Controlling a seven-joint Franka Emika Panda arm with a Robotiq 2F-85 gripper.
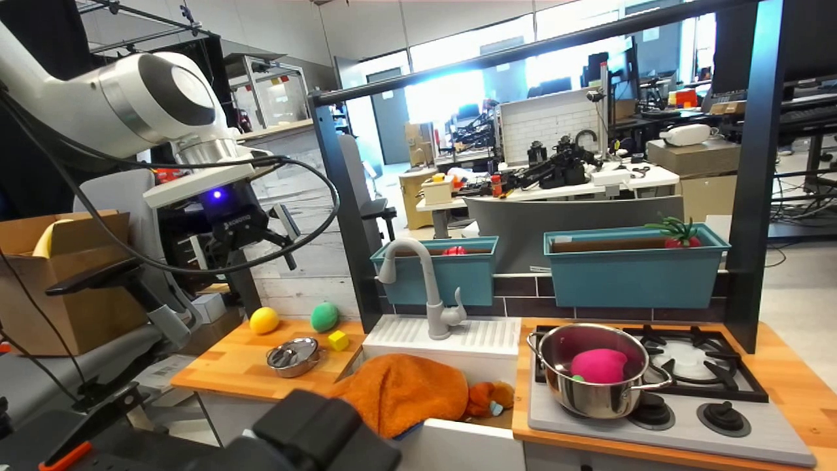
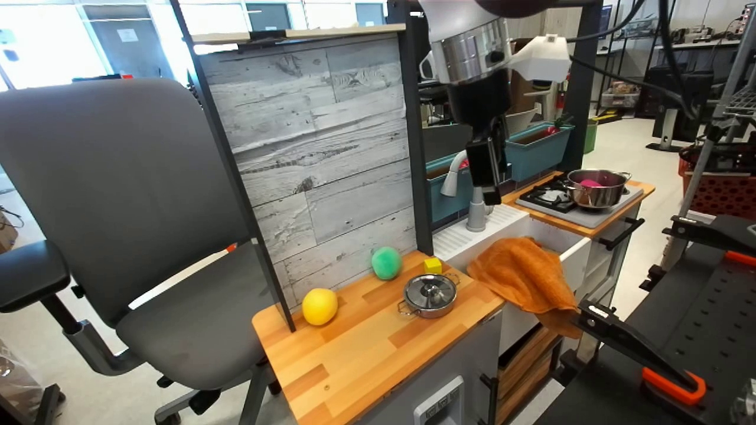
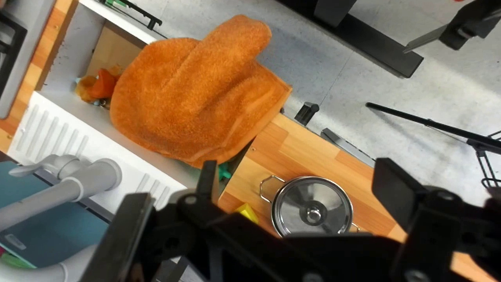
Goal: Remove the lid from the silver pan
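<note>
A small silver pan (image 1: 297, 371) with wire handles stands on the left wooden counter. It also shows in another exterior view (image 2: 438, 310). Its lid (image 2: 430, 291), shiny silver with a round metal knob, sits on top of it. In the wrist view the lid (image 3: 325, 199) is seen from above, its lower edge hidden by the gripper. My gripper (image 3: 300, 182) is open and empty, its fingers wide apart with the lid seen between them. In both exterior views the gripper (image 1: 259, 252) (image 2: 489, 177) is high above the counter, well apart from the pan.
A yellow block (image 2: 433, 265), a green ball (image 2: 387, 263) and a yellow ball (image 2: 319, 307) are near the pan. The grey faucet (image 1: 428, 288) rises behind the sink. An orange towel (image 1: 405, 389) drapes over it. A larger pot (image 1: 595, 396) stands on the stove.
</note>
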